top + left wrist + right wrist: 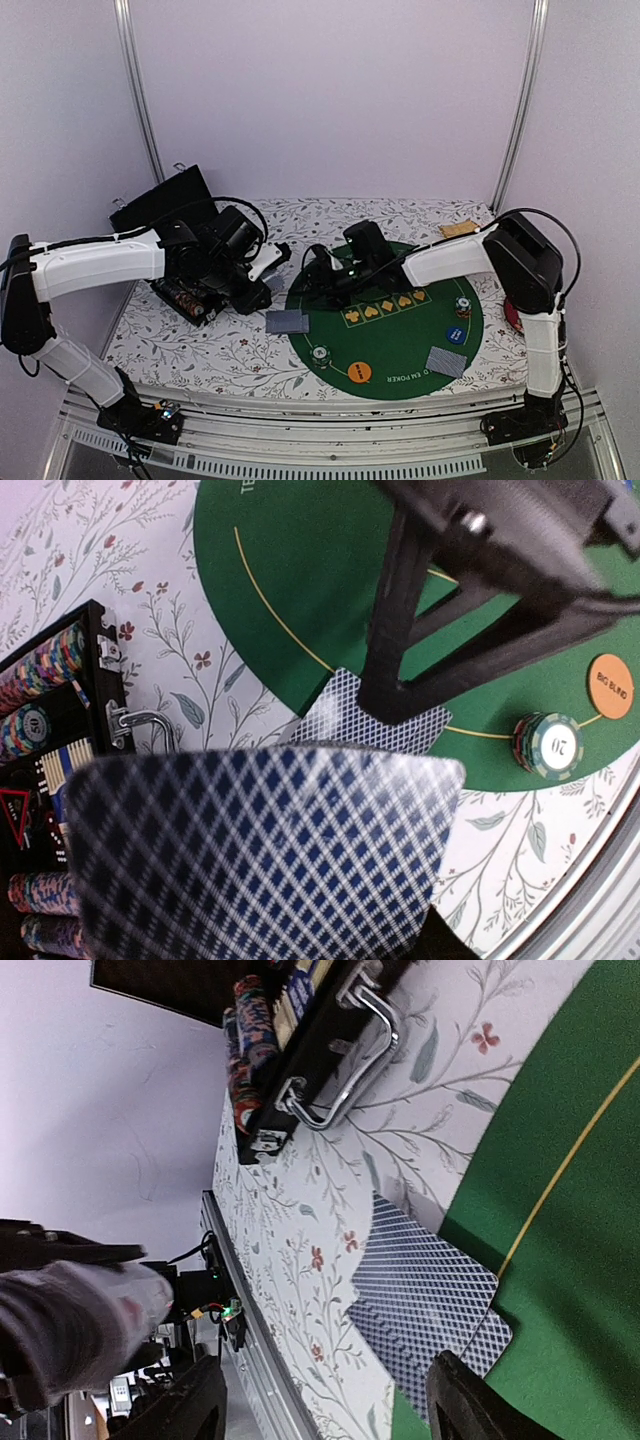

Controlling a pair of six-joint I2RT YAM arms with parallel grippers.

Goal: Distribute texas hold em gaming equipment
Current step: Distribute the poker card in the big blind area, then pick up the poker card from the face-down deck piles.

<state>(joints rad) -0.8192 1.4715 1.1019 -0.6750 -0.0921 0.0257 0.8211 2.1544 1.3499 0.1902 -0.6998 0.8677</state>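
Observation:
My left gripper (pixel 258 288) is shut on a grey-blue-backed playing card (pixel 260 850), which fills the lower left wrist view and hides the fingers. Two overlapping cards (pixel 288 321) lie on the left rim of the green round felt (pixel 400 345); they also show in the left wrist view (pixel 375 720) and the right wrist view (pixel 430 1280). My right gripper (pixel 318 276) hovers open and empty over the felt's left part, above those cards (pixel 330 1410). Chip stacks (pixel 320 354) (pixel 462 306), an orange disc (pixel 360 372), a blue disc (pixel 456 335) and another card pair (pixel 446 361) lie on the felt.
An open black chip case (pixel 190 290) with chip rows stands at the left, under my left arm. A tan slatted mat (pixel 458 229) lies at the back right. A red cushion (pixel 512 318) sits behind the right arm. The two grippers are close together.

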